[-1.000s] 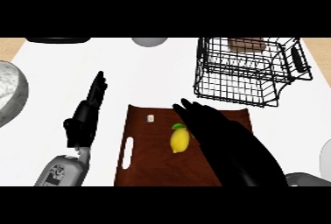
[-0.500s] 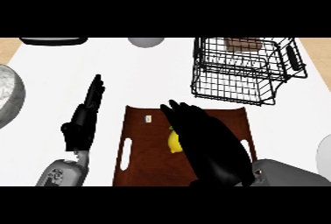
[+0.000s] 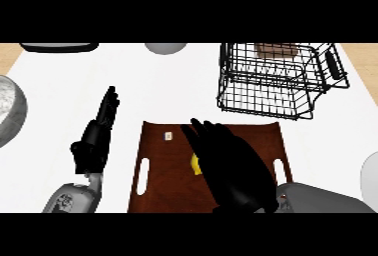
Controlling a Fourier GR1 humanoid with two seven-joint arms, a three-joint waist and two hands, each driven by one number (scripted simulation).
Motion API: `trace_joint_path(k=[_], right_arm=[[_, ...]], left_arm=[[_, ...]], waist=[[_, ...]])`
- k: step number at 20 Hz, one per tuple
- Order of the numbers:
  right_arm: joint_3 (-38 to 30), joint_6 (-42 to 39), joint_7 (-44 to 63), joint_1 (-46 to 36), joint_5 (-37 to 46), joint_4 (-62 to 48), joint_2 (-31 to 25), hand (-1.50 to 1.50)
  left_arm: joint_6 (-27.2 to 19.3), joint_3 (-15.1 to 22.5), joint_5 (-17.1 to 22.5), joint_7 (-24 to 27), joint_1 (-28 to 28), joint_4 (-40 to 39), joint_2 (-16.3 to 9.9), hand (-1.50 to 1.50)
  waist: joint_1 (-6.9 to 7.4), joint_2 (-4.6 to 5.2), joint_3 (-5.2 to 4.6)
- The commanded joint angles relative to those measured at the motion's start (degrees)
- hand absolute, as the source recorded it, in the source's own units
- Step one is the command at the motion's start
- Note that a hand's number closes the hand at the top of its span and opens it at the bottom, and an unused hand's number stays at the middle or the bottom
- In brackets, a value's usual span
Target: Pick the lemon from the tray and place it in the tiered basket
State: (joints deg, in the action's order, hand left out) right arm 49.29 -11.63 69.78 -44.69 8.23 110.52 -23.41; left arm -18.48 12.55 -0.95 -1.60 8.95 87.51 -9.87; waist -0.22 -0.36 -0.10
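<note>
- The bench (image 3: pixel 170 85) is white and fills most of the head view; a tan strip of floor shows past its far corners.
- A dark brown tray (image 3: pixel 255 137) with a slot handle on each side lies at the near middle of the bench.
- A black wire tiered basket (image 3: pixel 277 80) stands beyond the tray's far right corner, well apart from the lemon.
- The lemon (image 3: pixel 196 165) lies on the tray near its middle; only a thin yellow sliver shows at the left edge of the right hand.
- The right hand (image 3: pixel 225 160) lies over the lemon with its fingers stretched towards the far side; I cannot tell whether they close on the fruit.
- The left hand (image 3: pixel 96 137) rests left of the tray, open, fingers straight and pointing away.
- A grey rounded object (image 3: pixel 9 112) sits at the left edge, and a pale round one (image 3: pixel 165 48) at the right edge.
</note>
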Motion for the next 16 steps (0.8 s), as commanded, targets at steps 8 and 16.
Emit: trace_joint_path(k=[8,16], right_arm=[[4.66,-5.33,8.59,-2.79,7.13,-4.65,3.97,-1.5],[3.37,-4.24,6.09,2.96,10.72,-7.21,2.26,-1.5]], left_arm=[[1.63,-0.93,0.65,1.0,-2.58,1.07,0.02,0.0],[0.43,-0.31,-1.68,-0.89,-1.33,2.0,0.96,0.0]], waist=[[0.51,0.08,0.02],[0.12,0.15,0.07]])
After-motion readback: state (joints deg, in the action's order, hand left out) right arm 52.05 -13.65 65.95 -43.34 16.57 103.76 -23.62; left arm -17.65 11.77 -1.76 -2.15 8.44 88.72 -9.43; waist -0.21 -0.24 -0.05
